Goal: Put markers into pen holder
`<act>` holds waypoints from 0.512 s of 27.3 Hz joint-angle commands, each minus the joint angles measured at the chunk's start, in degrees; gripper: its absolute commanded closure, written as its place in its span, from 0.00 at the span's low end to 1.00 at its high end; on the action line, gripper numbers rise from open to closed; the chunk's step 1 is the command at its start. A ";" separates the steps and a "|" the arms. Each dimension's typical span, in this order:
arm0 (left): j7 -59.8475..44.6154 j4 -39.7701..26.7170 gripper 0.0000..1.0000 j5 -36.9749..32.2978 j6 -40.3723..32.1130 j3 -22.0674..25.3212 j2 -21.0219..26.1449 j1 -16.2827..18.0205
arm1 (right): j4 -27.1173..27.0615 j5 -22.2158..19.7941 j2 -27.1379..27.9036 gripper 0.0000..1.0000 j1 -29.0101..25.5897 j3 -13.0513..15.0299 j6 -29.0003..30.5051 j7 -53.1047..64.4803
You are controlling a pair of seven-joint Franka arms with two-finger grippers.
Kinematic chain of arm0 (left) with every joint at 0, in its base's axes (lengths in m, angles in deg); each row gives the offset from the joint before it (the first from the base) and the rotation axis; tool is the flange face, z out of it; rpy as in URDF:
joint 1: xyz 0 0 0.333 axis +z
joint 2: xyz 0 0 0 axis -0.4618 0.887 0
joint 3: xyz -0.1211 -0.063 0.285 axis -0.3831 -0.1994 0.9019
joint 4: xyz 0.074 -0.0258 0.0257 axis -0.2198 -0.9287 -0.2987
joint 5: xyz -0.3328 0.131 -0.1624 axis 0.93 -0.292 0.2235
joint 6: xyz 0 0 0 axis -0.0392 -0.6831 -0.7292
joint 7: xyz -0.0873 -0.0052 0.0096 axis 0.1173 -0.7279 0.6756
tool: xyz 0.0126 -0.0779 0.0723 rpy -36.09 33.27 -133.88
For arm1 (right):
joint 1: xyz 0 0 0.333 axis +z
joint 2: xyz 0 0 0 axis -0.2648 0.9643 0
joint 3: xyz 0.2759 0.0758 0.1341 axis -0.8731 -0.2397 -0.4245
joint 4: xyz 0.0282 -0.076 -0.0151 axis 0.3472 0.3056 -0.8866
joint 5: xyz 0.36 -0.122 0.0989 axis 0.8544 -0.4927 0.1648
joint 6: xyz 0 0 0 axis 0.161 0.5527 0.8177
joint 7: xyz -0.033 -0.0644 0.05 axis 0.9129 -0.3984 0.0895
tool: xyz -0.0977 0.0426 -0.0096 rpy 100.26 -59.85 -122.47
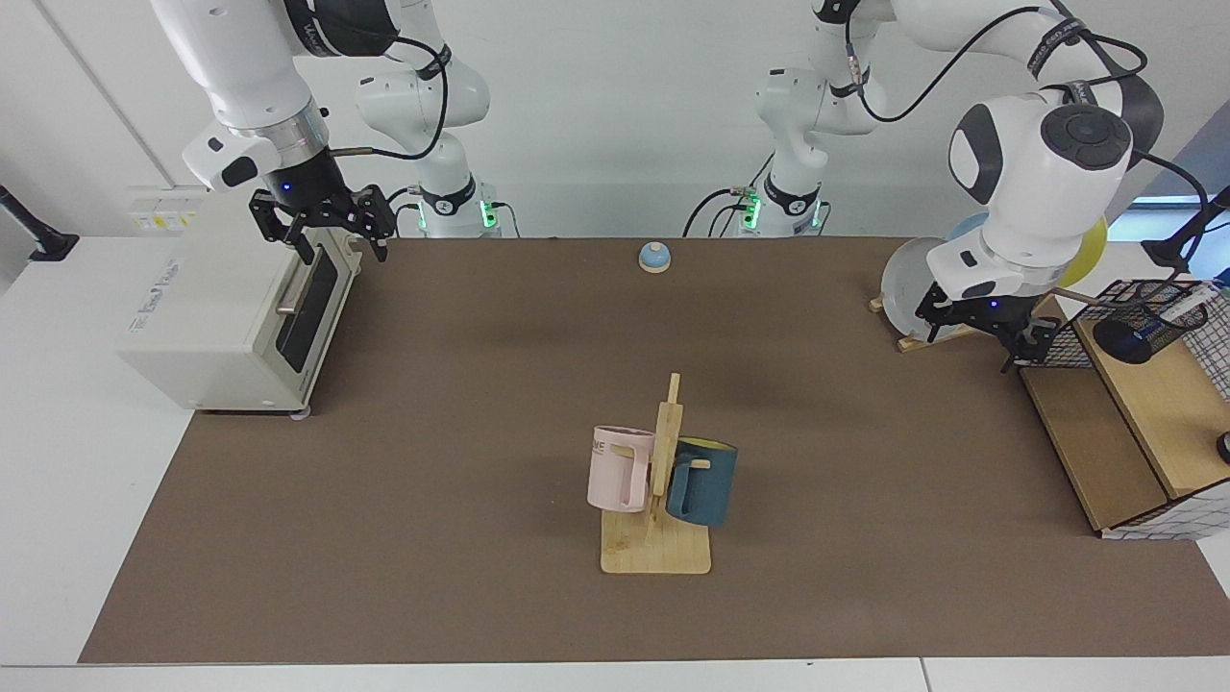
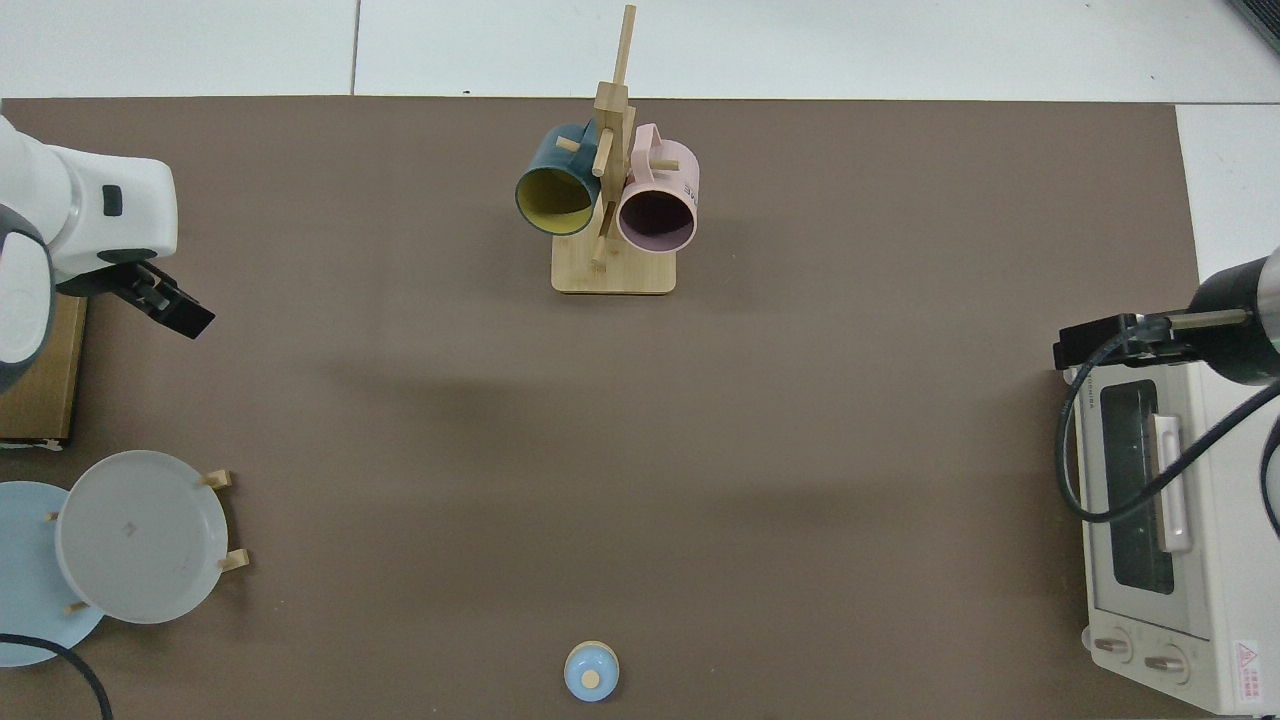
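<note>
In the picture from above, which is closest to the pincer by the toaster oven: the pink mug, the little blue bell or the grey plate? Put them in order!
From the right pincer, at the toaster oven:
1. Pink mug, hanging on the wooden rack.
2. Little blue bell, at the mat's lower edge.
3. Grey plate, far across, on its stand.

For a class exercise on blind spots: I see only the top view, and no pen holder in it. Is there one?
Observer: Yes. The facing view shows a pen holder on a wooden shelf past your frame's edge.
Operator: And a marker?
Observer: A marker shows at the holder's far end; whether it is inside, I cannot tell.
Operator: Which arm is nearest?
Observer: The left end effector hangs by the shelf's near edge. The right end effector waits, open, over the oven.
</note>
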 commanded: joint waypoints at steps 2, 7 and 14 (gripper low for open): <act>-14.40 -1.21 0.00 2.61 -3.04 0.00 -1.51 0.89 | -0.25 -0.02 0.11 0.00 -0.77 -0.45 -0.32 1.54; -22.14 -1.21 0.00 7.52 -3.40 -0.35 -1.69 1.50 | -0.25 -0.02 0.11 0.00 -0.86 -0.45 -0.23 1.54; -23.64 -1.30 0.00 10.78 -2.87 -4.56 -2.48 6.51 | -0.33 -0.02 0.11 0.00 -0.77 -0.45 -0.23 1.54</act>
